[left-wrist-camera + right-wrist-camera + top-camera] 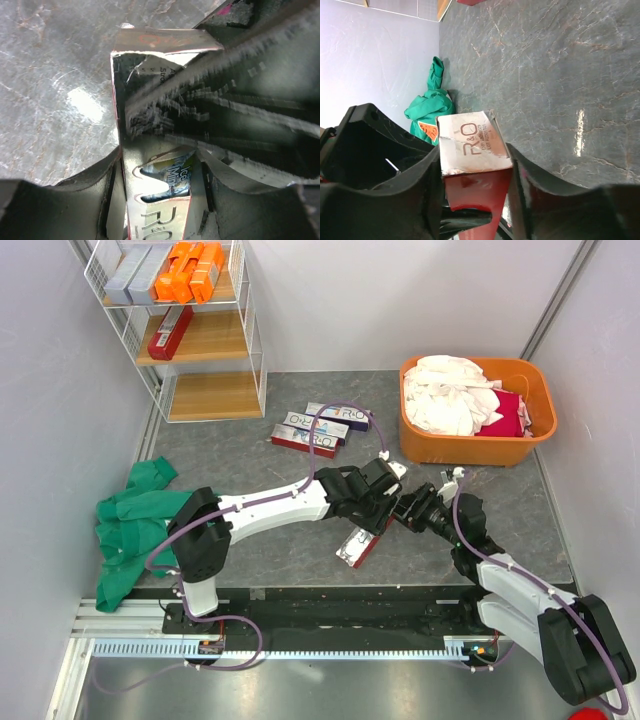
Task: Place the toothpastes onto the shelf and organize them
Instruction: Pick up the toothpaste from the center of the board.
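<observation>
At the counter's (270, 465) back-left corner the shelf (215, 395) is carrying silver-grey cartons (135, 272) and orange cartons (190, 270) on its top tier and a red carton (170, 330) on the middle one. A green cloth (135, 520) is lying at the left edge. One white-and-red carton and two white-and-purple cartons (320, 428) are lying mid-counter. The left fingers (60, 210) are gripping a red toothpaste carton (360, 545) near the front centre. The right fingers (555, 200) seem to be pressing its end too. An orange tub (470, 450) is sitting back right.
</observation>
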